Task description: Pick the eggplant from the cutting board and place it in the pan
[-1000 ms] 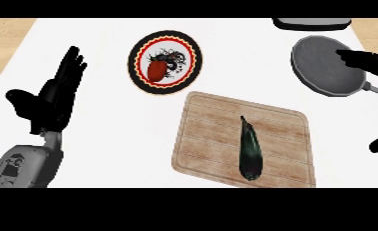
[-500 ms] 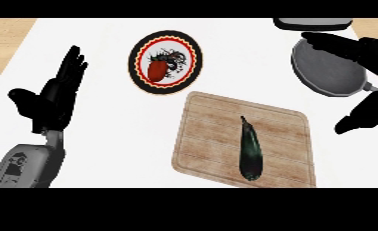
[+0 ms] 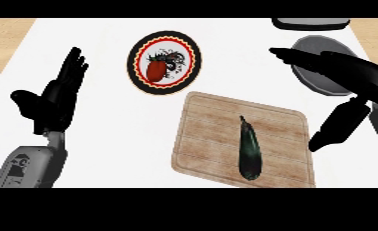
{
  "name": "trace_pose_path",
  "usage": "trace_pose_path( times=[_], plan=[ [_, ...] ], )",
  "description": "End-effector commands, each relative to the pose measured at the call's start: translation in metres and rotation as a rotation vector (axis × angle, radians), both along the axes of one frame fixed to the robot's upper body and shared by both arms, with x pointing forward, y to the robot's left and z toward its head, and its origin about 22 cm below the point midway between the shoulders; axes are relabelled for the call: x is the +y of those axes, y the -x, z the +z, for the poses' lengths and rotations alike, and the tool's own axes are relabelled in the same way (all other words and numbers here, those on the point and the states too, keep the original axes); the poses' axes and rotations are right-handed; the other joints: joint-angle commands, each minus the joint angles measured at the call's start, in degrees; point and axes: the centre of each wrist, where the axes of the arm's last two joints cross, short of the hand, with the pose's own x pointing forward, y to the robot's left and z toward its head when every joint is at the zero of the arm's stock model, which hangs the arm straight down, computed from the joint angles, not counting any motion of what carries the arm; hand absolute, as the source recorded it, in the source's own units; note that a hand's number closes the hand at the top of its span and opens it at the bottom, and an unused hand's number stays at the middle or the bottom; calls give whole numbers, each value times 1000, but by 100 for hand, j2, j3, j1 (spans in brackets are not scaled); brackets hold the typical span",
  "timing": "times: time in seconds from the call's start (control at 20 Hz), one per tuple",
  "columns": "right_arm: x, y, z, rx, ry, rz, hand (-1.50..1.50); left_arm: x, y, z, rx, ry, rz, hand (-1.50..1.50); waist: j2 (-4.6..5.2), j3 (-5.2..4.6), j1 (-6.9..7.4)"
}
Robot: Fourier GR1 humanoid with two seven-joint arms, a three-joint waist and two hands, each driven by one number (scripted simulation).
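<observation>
A dark slender eggplant (image 3: 249, 148) lies lengthwise on the wooden cutting board (image 3: 214, 135) at the lower middle of the head view. The grey pan (image 3: 319, 75) sits at the right, partly covered by my right hand (image 3: 336, 70). That hand is open, fingers stretched left over the pan and thumb hanging down just past the board's right edge, above and to the right of the eggplant. My left hand (image 3: 55, 97) rests open at the left with its fingers up.
A round plate (image 3: 164, 67) with a red and black pattern and a reddish item on it sits behind the board. A dark grey object (image 3: 310, 23) shows at the back right edge. Wood-coloured strips flank the white counter.
My right hand has moved in from the right edge, leftward and down over the pan toward the cutting board. The eggplant and my left hand have stayed put.
</observation>
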Motion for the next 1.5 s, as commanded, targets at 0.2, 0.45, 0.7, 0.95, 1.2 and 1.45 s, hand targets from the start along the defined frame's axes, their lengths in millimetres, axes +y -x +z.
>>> trace_pose_path(
  times=[0.2, 0.45, 0.7, 0.95, 1.2, 1.45],
  plan=[
    [22, 22, -18, 37, 51, -71, -150, 14, -9, -2, -12, -11, 5, 0, 3, 1, -30],
    [14, 6, -45, 81, 143, -75, -150, 15, -9, 12, 0, 12, 0, 0, 9, 3, -1],
    [18, 1, -51, 123, 163, -18, -150, 14, 11, -1, 3, -2, -12, 0, 4, 3, 19],
    [23, 11, -88, 152, 176, 60, -150, -6, -4, -6, -18, -14, -3, 0, 11, 5, 3],
    [34, 8, -81, 145, 206, 68, -150, -7, -4, -16, -20, 9, -24, 0, 8, 2, -10],
    [46, 4, -92, 160, 295, 85, -150, -6, 0, -15, -5, 2, 6, 0, 9, 3, 3]
  ],
)
